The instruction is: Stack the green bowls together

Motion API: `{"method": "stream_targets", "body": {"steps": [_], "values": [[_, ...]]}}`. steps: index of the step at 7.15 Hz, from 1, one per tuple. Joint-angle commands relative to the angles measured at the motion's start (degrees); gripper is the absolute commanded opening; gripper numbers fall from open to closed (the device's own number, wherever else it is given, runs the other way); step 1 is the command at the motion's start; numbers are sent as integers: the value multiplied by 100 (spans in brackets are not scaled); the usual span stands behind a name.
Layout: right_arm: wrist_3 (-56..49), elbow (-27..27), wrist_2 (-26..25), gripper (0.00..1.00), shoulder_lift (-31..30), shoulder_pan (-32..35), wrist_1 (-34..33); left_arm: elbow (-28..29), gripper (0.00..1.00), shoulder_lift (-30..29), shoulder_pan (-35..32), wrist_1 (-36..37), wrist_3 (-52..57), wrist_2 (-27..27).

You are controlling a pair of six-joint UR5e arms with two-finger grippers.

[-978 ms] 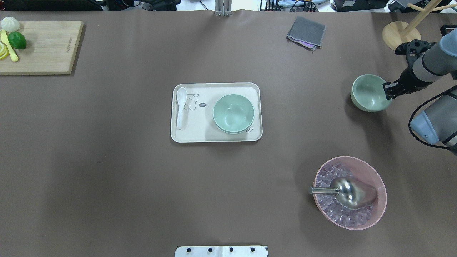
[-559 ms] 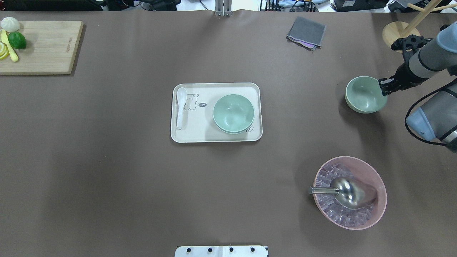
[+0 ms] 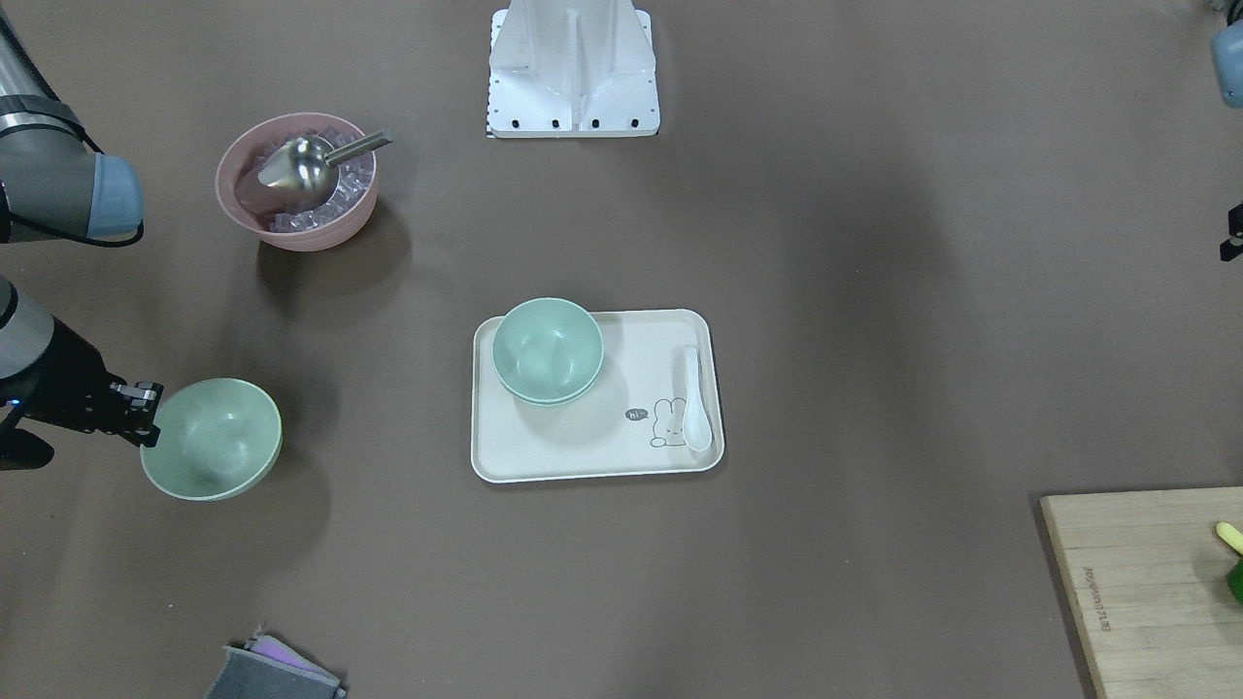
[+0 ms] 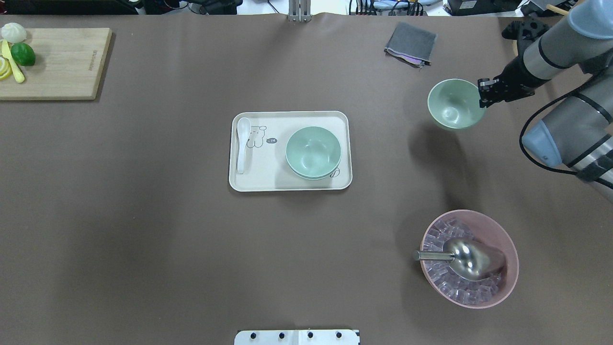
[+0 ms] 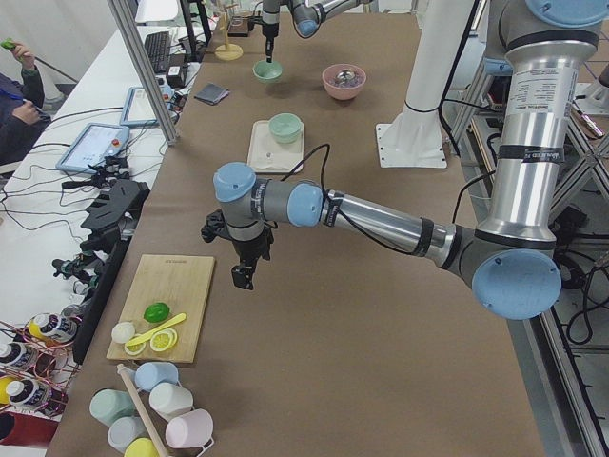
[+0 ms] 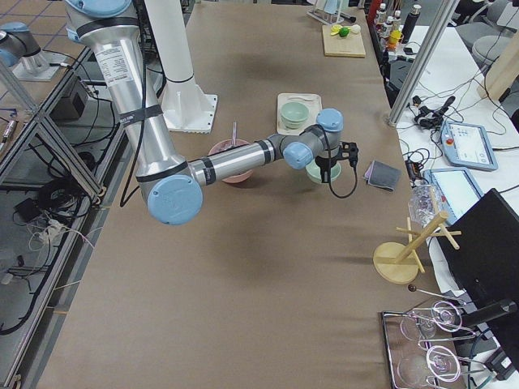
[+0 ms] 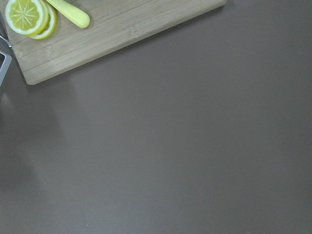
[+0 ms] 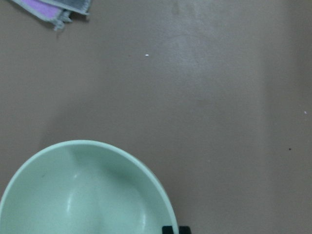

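My right gripper is shut on the rim of one green bowl and holds it above the table, right of the tray. The same bowl shows in the front view with the gripper on its edge, and in the right wrist view. Two more green bowls sit stacked, one nested in the other, on the right part of the cream tray. My left gripper hangs over the table near the cutting board; it is open.
A pink bowl with ice cubes and a metal scoop stands at the near right. A white spoon lies on the tray. A grey cloth lies far right. A cutting board with lime and lemon is at the far left.
My right gripper has lifted the green bowl and carried it left and farther away, towards the tray. The stacked bowls and the tray have not moved.
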Motion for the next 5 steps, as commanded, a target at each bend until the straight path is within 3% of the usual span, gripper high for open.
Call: {"method": "stream_targets", "body": {"steps": [1, 3, 5], "values": [[1109, 334, 6, 0, 606, -439, -570, 305, 98, -15, -503, 24, 242, -16], [2599, 642, -325, 0, 905, -1028, -590, 858, 98, -85, -935, 85, 1381, -34], [3529, 652, -1002, 0, 1336, -1713, -704, 852, 98, -24, -962, 85, 1466, -25]]}}
